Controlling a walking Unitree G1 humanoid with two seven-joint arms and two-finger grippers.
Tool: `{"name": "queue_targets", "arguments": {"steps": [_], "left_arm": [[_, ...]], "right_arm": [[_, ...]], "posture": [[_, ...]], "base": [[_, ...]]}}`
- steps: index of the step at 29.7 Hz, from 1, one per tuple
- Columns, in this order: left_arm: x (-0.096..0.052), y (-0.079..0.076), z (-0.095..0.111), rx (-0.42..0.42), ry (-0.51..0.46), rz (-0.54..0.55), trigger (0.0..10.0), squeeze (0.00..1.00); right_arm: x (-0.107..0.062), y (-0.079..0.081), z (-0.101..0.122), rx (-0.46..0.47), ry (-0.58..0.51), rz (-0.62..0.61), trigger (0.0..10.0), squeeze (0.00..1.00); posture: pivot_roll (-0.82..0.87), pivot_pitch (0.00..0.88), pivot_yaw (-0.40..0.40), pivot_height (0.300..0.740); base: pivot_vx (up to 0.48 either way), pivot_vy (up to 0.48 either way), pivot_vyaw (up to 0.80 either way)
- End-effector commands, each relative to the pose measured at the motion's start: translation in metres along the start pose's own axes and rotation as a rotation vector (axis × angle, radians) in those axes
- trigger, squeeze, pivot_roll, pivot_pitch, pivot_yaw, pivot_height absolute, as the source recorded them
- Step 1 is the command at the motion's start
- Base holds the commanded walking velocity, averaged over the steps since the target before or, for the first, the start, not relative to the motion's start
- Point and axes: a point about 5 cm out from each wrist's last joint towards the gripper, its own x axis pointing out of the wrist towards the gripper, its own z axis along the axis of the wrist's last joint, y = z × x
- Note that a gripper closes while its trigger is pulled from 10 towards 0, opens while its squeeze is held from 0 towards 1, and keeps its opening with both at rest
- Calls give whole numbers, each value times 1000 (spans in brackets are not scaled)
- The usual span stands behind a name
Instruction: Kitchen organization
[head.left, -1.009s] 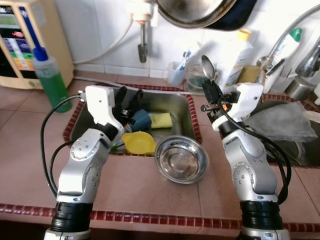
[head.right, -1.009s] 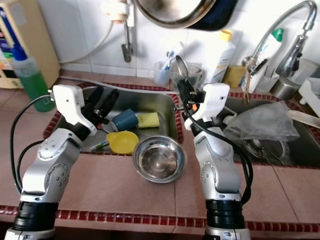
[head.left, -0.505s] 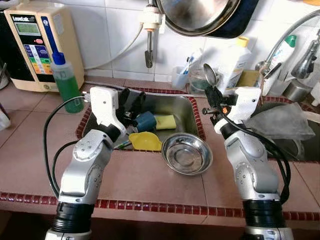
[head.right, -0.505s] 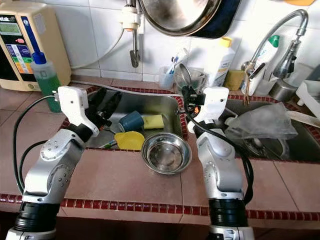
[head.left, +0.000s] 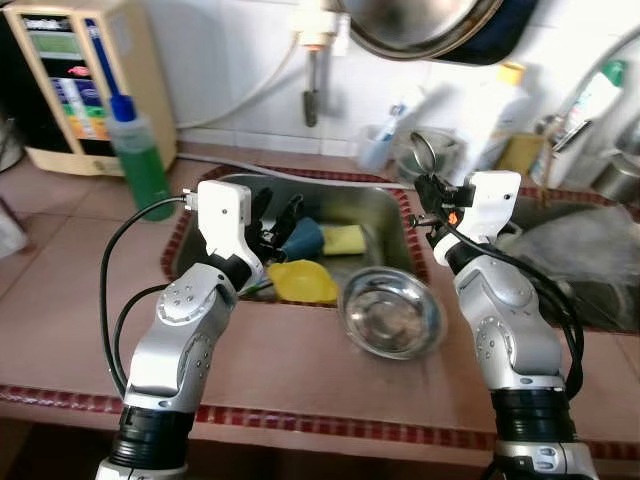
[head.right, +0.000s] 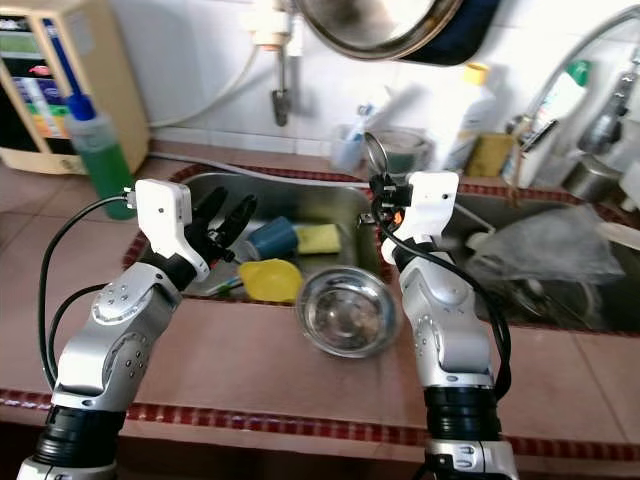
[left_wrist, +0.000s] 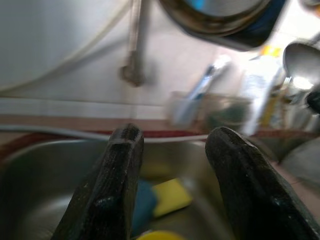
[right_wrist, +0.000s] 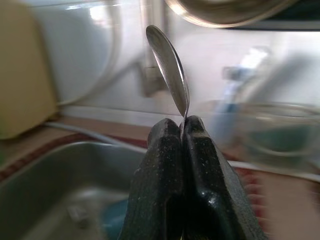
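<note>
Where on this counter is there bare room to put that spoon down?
Bare tile lies left of the sink, below the green bottle, and in front of the steel bowl. The sink is crowded: yellow dish, blue cup, sponge.

No text can be read. The beige wall appliance (head.left: 75, 85) at the counter's far left corner has a panel of coloured label patches, all blurred beyond reading.

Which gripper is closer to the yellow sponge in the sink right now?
Left. The left gripper, open, hangs over the sink near the yellow sponge; the right gripper holds a spoon above the sink's right rim.
</note>
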Motion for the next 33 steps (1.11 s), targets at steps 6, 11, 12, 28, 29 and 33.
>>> {"name": "queue_targets", "arguments": {"steps": [6, 11, 12, 28, 29, 33], "left_arm": [[2, -7, 1, 7, 4, -26, 10000, 0], [1, -10, 2, 43, 4, -41, 10000, 0], [1, -11, 2, 48, 4, -44, 10000, 0], [-7, -28, 5, 116, 23, -134, 10000, 0], [-8, -29, 6, 111, 23, -141, 10000, 0], [-11, -33, 8, 109, 20, -149, 10000, 0]], "right_arm": [[-2, -6, 3, -15, -2, -18, 10000, 0], [-3, -7, 1, -6, 7, -23, 10000, 0], [-3, -8, 1, -3, 11, -24, 10000, 0], [4, -21, 6, -22, 41, -32, 10000, 0], [6, -21, 7, -30, 44, -22, 10000, 0], [7, -22, 7, -55, 57, -1, 10000, 0]], "posture": [[-8, 20, -39, 740], [-10, 25, -37, 740], [-12, 30, -36, 740], [-11, 77, -43, 740], [-10, 83, -44, 740], [-9, 95, -46, 740]], "base": [[0, 362, 0], [0, 0, 0], [0, 0, 0], [0, 0, 0], [0, 0, 0], [0, 0, 0]]}}
